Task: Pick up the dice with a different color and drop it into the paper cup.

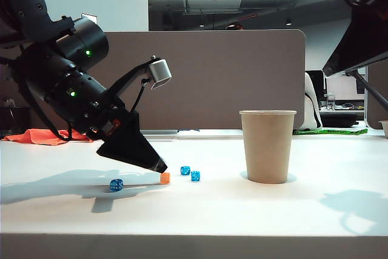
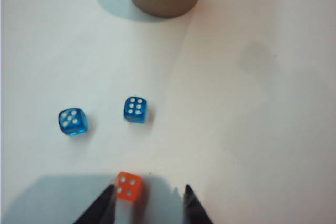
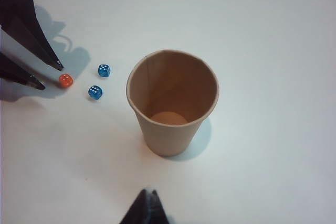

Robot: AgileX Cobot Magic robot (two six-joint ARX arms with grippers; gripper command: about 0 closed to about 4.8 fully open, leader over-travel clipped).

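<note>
The dice with a different color, a tiny orange die (image 2: 129,185), lies on the white table between the spread fingers of my left gripper (image 2: 149,191), close to one finger. The left gripper (image 1: 159,167) is open and tilted down, its tips just above the table by the orange die (image 1: 165,178). The tan paper cup (image 1: 267,147) stands upright to the right, apart from the dice. The right wrist view looks down into the cup (image 3: 170,103), which shows only its bare bottom. My right gripper (image 3: 149,195) is shut with nothing in it, held high above the table beside the cup.
Two blue dice (image 1: 185,170) (image 1: 195,176) lie between the orange die and the cup. A third blue die (image 1: 116,184) lies under the left arm. An orange cloth (image 1: 42,136) and a grey partition (image 1: 242,77) are at the table's back.
</note>
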